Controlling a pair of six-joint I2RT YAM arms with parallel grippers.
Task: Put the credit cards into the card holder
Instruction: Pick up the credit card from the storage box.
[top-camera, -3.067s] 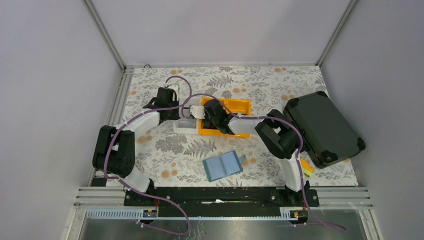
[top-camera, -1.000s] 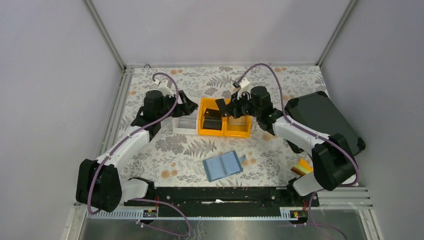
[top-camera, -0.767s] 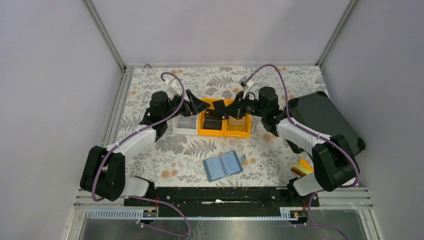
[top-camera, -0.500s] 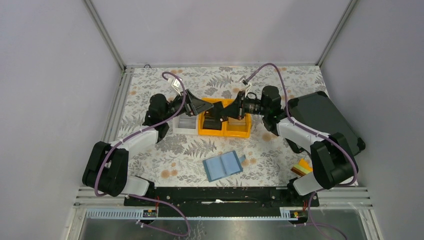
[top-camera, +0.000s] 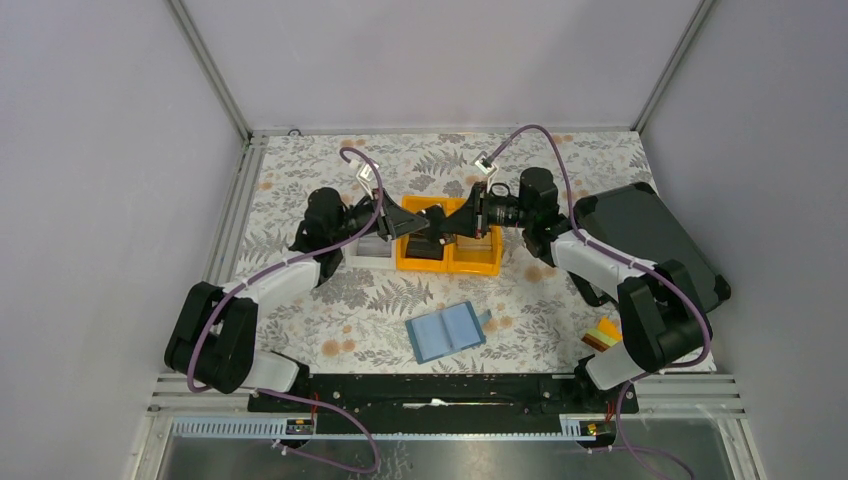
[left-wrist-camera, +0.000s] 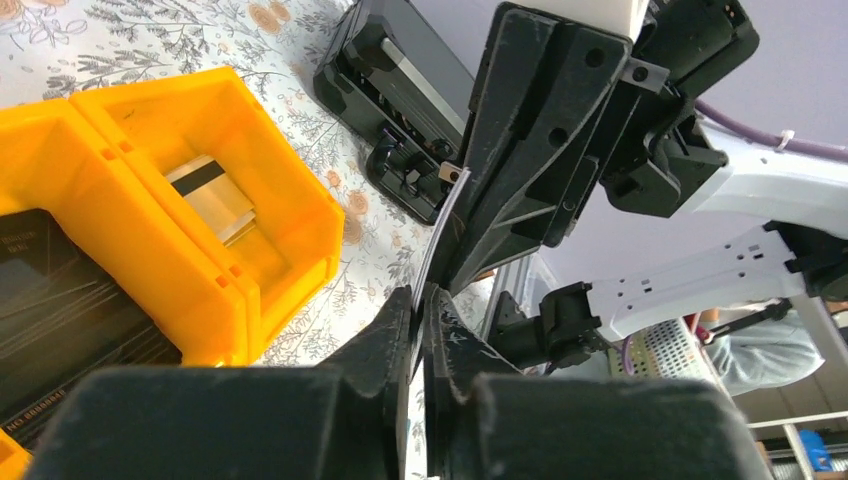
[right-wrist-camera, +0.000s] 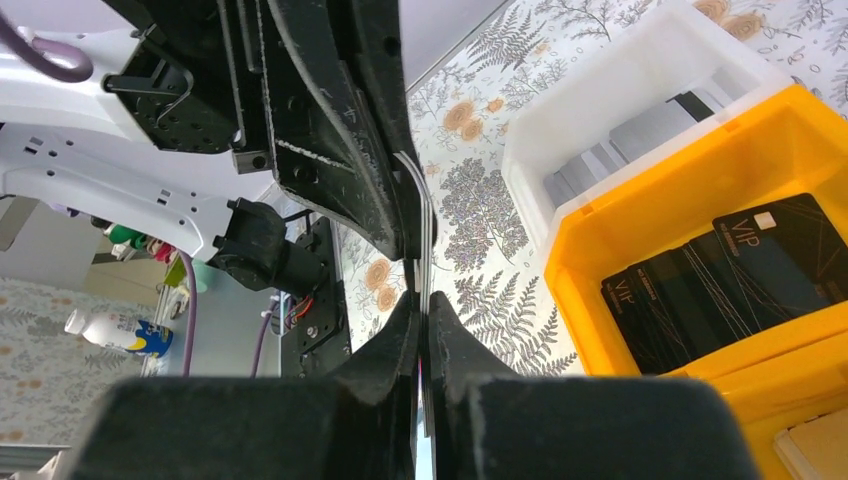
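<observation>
In orange bin (right-wrist-camera: 680, 190), credit cards (right-wrist-camera: 730, 265) (dark, overlapping)

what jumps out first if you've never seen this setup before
The two arms meet nose to nose above the orange bins in the middle of the floral table, with the left gripper and the right gripper both pinched on one thin credit card held edge-on between them. Nearer the bases, the teal card holder lies open, apart from both arms. A large black case sits at the right edge.
</observation>
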